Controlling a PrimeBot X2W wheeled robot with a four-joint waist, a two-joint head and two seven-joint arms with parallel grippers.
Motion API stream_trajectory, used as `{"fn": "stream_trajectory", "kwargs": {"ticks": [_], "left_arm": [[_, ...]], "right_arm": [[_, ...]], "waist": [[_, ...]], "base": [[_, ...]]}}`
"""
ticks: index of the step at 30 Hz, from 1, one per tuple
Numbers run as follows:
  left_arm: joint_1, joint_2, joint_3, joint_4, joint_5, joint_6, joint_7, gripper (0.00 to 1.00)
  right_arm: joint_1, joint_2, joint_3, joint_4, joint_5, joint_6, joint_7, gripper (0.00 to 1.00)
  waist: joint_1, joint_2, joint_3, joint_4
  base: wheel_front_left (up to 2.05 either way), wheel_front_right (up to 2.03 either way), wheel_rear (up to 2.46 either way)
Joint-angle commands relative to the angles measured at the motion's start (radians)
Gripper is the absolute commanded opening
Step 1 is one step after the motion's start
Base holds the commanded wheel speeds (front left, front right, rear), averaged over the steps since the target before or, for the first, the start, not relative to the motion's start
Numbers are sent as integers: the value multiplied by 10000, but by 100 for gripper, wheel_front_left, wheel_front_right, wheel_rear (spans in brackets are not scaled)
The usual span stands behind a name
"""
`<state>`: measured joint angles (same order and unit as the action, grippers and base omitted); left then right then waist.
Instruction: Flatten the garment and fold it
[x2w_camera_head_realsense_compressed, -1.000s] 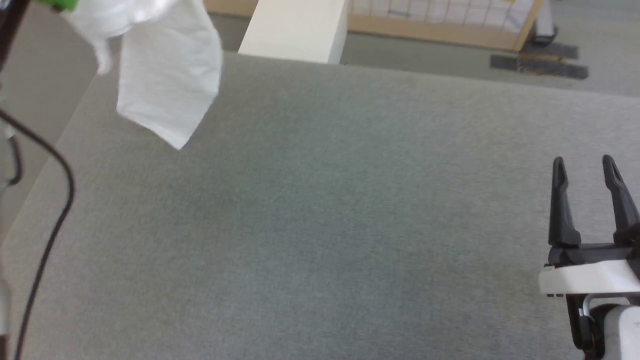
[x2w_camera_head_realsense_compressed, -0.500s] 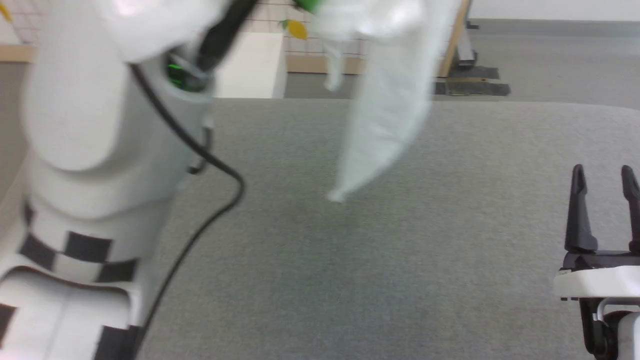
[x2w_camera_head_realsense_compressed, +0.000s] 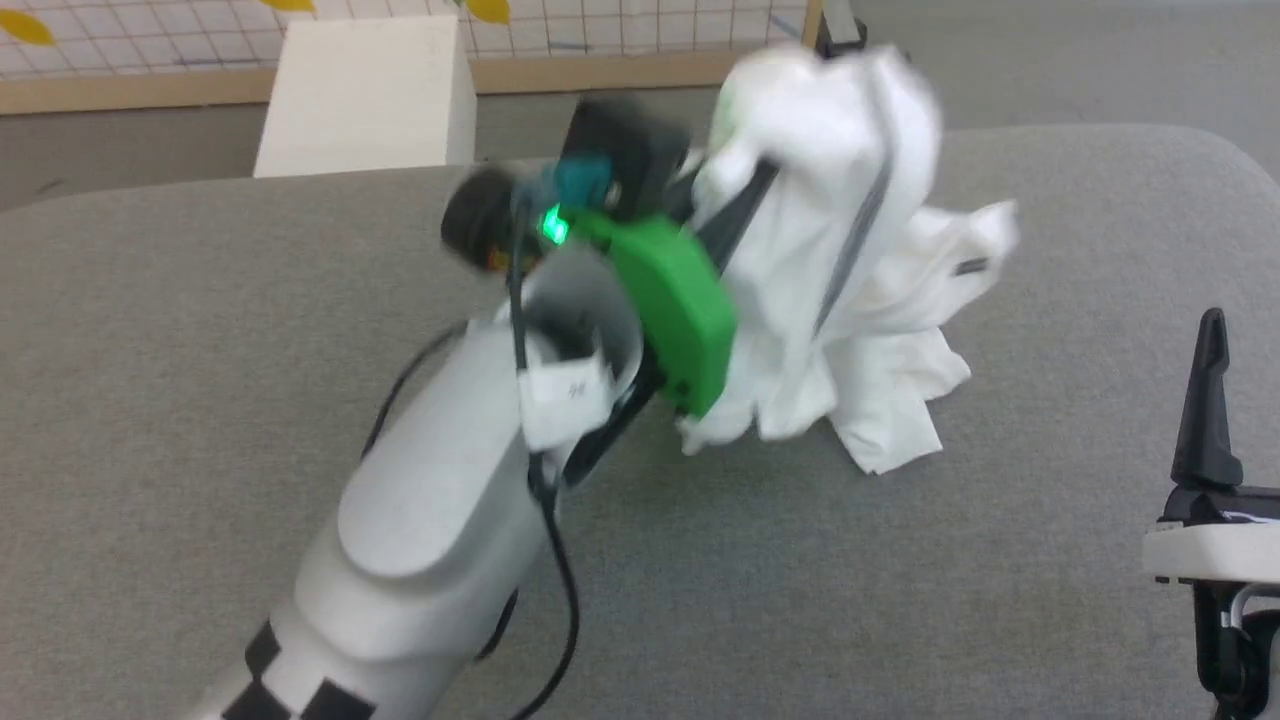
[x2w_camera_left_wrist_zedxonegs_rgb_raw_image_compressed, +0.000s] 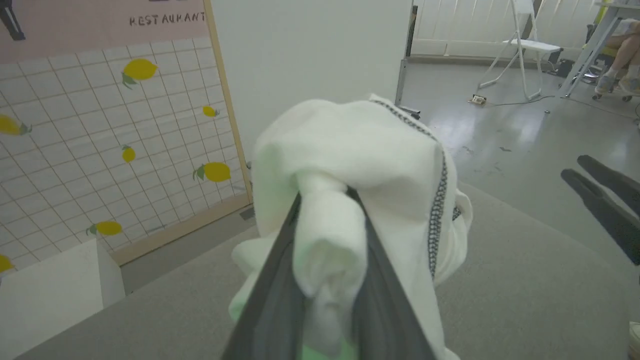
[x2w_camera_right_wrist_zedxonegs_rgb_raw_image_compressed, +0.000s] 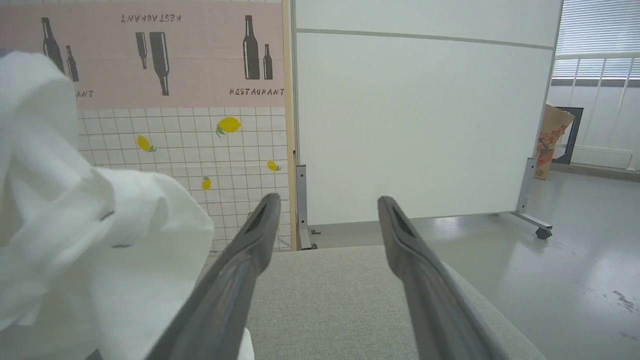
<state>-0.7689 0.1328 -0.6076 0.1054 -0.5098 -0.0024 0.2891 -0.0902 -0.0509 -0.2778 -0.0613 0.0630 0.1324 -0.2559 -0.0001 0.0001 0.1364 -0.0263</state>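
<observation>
Progress: early. We see the white T-shirt (x2w_camera_head_realsense_compressed: 850, 300) bunched up. Its top is pinched in the left gripper (x2w_camera_left_wrist_zedxonegs_rgb_raw_image_compressed: 325, 200), jaws narrow on a wad of cloth, and its lower folds slump on the desk (x2w_camera_head_realsense_compressed: 200, 400), towards the far right corner. The right gripper (x2w_camera_right_wrist_zedxonegs_rgb_raw_image_compressed: 328, 202) stands wide and empty, near it. Nothing is spread yet; we judge flattening and every fold remain.

Desk: grey fabric top, rounded corner. Beyond: white box (x2w_camera_head_realsense_compressed: 370, 95), lemon-printed tile panel (x2w_camera_left_wrist_zedxonegs_rgb_raw_image_compressed: 100, 140), white partition (x2w_camera_right_wrist_zedxonegs_rgb_raw_image_compressed: 425, 125), grey floor (x2w_camera_right_wrist_zedxonegs_rgb_raw_image_compressed: 575, 280).

A white box (x2w_camera_head_realsense_compressed: 365, 95) stands beyond the grey table (x2w_camera_head_realsense_compressed: 200, 330), before a lemon-printed grid panel (x2w_camera_left_wrist_zedxonegs_rgb_raw_image_compressed: 75, 150).
</observation>
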Motion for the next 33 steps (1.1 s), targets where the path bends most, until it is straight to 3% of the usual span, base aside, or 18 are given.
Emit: {"fn": "stream_trajectory", "kwargs": {"ticks": [1,6,9,10,11,15,20,24,28,33], "left_arm": [[577,203,-38,300,118,141,-269,0],[2183,610,-682,1814,196,21,-425,0],[2633,501,-809,2487,38,-13,-540,0],[2639,455,-814,2633,45,-16,-677,26],[2601,409,-762,2691,47,14,-854,100],[2305,347,-356,2572,-10,118,-1672,100],[2339,809,414,1584,-68,531,-2520,100],[2955,1461,1334,394,-21,1349,-3243,100],[4295,1937,2346,-820,58,2452,-4200,100],[6544,1919,3155,-2123,111,3338,-5279,100]], "right_arm": [[-224,6,48,-56,45,-17,-58,100],[-373,6,132,-36,64,-17,-58,100],[-410,6,150,36,55,-17,-58,100],[-425,6,144,61,42,-17,-58,100],[-437,6,140,77,30,-17,-58,100],[-412,7,133,141,-61,-17,-58,100],[-210,7,111,248,-118,-17,-58,100],[-37,7,143,294,-127,-17,-58,100],[222,7,156,277,-67,-17,-58,100],[597,7,189,345,46,-17,-58,100]], "waist": [[1,-1,440,-364],[1,-1,822,-455],[1,-1,910,-366],[1,-1,916,-307],[1,-1,902,-254],[1,-1,673,5],[1,-1,206,240],[1,-1,-52,287],[1,-1,-132,306],[1,-1,-62,334]], "base": [[0,0,0],[0,0,0],[0,0,0],[0,0,0],[0,0,0],[0,0,0],[0,0,0],[0,0,0],[0,0,0],[0,0,0]]}}
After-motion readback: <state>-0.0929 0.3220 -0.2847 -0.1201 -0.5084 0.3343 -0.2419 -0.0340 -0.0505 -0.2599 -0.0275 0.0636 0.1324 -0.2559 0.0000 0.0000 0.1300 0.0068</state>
